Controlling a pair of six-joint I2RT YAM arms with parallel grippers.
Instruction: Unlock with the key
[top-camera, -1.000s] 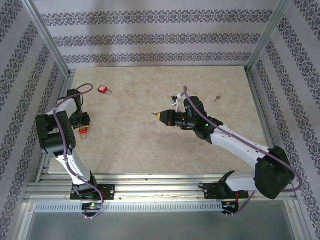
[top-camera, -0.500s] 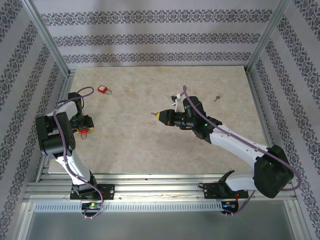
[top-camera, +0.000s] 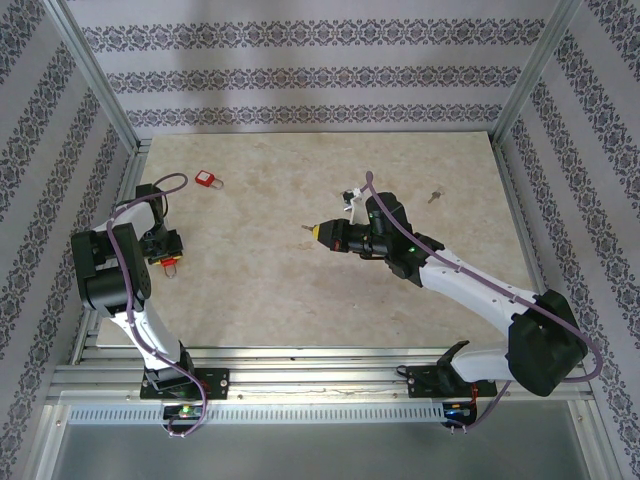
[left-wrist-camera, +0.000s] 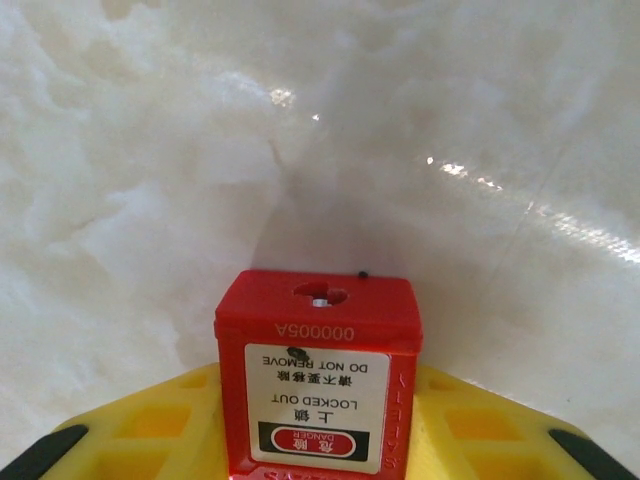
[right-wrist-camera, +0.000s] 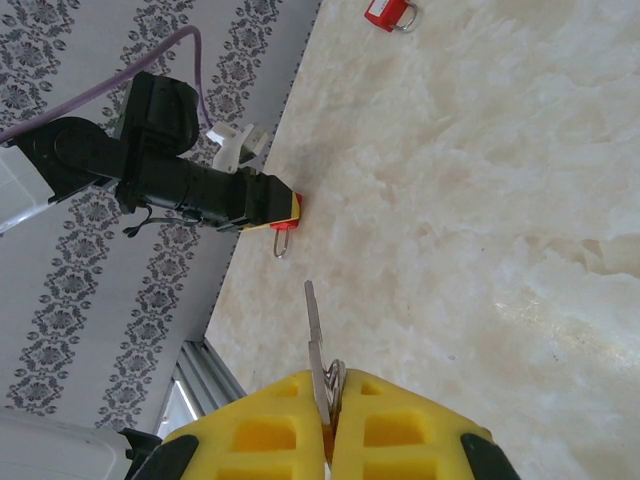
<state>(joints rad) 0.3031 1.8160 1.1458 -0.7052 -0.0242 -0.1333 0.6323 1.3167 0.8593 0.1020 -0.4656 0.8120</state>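
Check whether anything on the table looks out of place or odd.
Nothing is spilled or damaged. Two strays lie apart from the work: a loose red padlock near the far left corner and what looks like a spare key toward the far right, while the right gripper holds a key.

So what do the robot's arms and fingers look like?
The left arm and right arm are white tubes with chunky black joints. A purple cable loops along each. The fingers are yellow blocks with square hollows and black backs. A green light glows on the right arm.
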